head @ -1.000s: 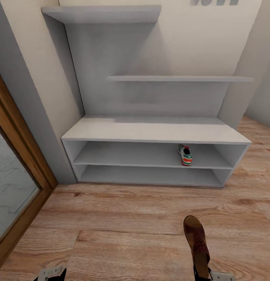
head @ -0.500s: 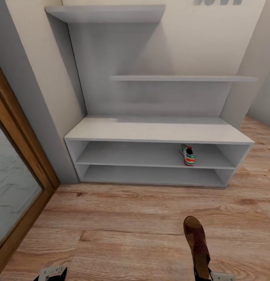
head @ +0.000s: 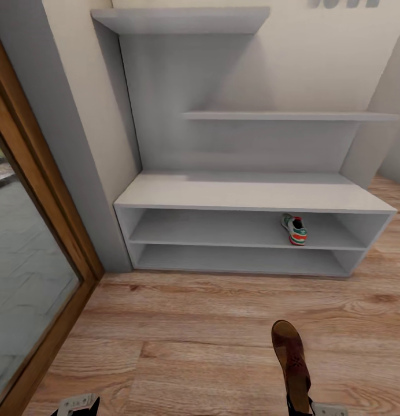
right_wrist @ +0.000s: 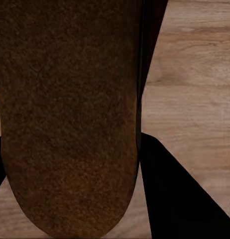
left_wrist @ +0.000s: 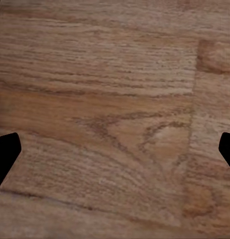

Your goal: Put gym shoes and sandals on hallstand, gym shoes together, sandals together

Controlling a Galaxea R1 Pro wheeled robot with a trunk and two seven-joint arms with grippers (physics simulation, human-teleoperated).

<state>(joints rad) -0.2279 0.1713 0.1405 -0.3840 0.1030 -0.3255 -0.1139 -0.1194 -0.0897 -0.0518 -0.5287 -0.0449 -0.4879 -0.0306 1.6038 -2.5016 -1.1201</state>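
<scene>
Brown leather fills our near field: a sandal (head: 291, 361) juts forward from our right gripper (head: 307, 407) at the bottom of the head view, toe pointing toward the rack, heel end down at the fingers. In the right wrist view its sole (right_wrist: 70, 114) lies flat against one dark finger (right_wrist: 184, 199); the other finger shows at the left edge, on the sandal's other side, so we judge that the jaws are clamped on the sandal's heel part. Our left gripper (left_wrist: 115, 149) carries nothing, its two finger tips wide apart over bare wood planks of the corridor floor (head: 194, 323).

Across the last second the whole view has slid: the hallstand (head: 252, 196) and the door frame (head: 44, 190) have both shifted rightward in the frame while the sandal keeps its place against our arm. We read that as our own base or head turning, not the furniture moving, and it suggests we are lining up on the rack to deliver the sandal.

Farther off, one gym shoe (head: 296, 229) already sits on the upper open shelf, toward its right end. The bench top and the lower shelf are unoccupied.
</scene>
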